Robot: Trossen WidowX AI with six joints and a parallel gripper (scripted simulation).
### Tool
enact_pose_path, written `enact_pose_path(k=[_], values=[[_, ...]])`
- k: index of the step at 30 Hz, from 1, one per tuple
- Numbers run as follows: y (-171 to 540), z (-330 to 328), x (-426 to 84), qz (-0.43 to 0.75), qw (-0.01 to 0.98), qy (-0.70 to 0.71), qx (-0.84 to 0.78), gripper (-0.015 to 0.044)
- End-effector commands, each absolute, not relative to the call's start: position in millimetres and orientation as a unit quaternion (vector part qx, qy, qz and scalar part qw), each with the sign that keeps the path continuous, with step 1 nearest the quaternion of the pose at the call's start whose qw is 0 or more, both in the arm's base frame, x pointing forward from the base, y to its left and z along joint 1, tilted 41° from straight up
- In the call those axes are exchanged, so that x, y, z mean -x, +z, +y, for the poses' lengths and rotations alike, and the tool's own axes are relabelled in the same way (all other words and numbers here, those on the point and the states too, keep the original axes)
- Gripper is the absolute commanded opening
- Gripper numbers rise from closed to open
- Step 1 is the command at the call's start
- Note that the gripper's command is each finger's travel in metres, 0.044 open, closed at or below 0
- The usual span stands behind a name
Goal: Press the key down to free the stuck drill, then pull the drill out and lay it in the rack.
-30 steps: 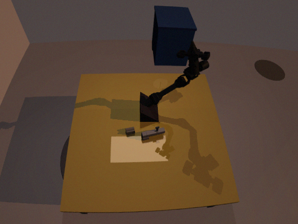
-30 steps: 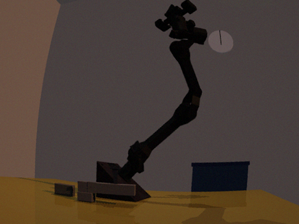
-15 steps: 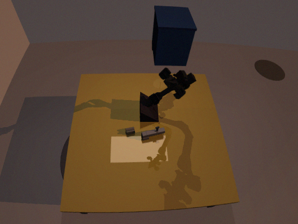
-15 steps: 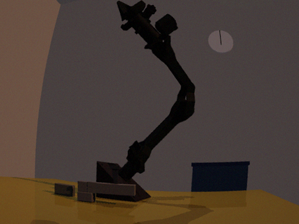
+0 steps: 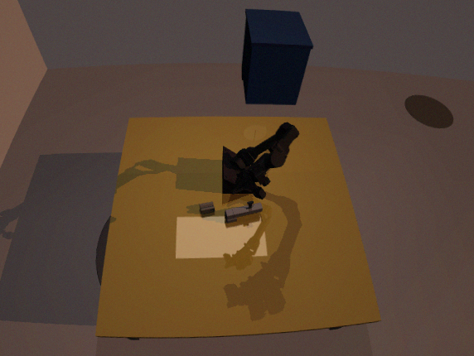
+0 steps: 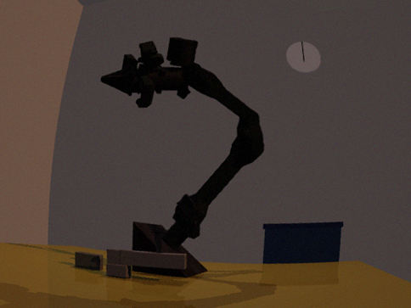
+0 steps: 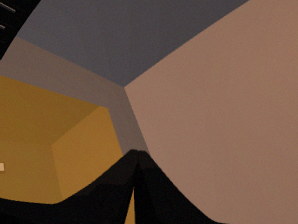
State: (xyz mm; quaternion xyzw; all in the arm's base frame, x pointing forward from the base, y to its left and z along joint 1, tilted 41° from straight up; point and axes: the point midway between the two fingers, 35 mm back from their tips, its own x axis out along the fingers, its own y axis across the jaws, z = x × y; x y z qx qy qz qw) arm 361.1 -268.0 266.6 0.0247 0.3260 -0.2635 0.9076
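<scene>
A long grey piece (image 5: pixel 238 213) (image 6: pixel 153 259) lies in front of the arm's base. A small dark knob (image 5: pixel 250 204) stands at its rear edge in the top view. A small grey block (image 6: pixel 117 270) sits against its left end. A separate short grooved grey block (image 5: pixel 206 209) (image 6: pixel 88 260) lies to its left. The views are too dark and small to tell which parts are drill, key and rack. My gripper (image 6: pixel 102 79) (image 7: pixel 137 157) is shut and empty, high above the table, pointing left in the exterior view. None of these pieces shows clearly in the wrist view.
The yellow table (image 5: pixel 166 298) (image 6: pixel 386 287) bears a pale bright rectangle (image 5: pixel 207 244) in front of the pieces. The arm's dark wedge base (image 5: pixel 229 174) (image 6: pixel 143 235) stands just behind them. A blue box (image 5: pixel 275 74) (image 6: pixel 300 243) stands beyond the table's back edge.
</scene>
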Motion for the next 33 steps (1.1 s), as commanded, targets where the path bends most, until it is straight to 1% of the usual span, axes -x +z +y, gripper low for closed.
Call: enact_pose_path(k=[1,5,10,18,33], values=[[213.8,-226.8,-358.2,0.416,0.895,-0.161,-0.03,0.0],[171.1,-180.6,-346.1,0.49,0.869,-0.051,-0.045,0.0],[131.4,-117.0,-317.9,0.563,0.817,0.094,-0.081,0.0],[111.5,-26.6,-261.7,0.618,0.71,0.291,-0.174,0.0],[106.2,-16.0,-258.9,0.619,0.701,0.303,-0.183,0.0]])
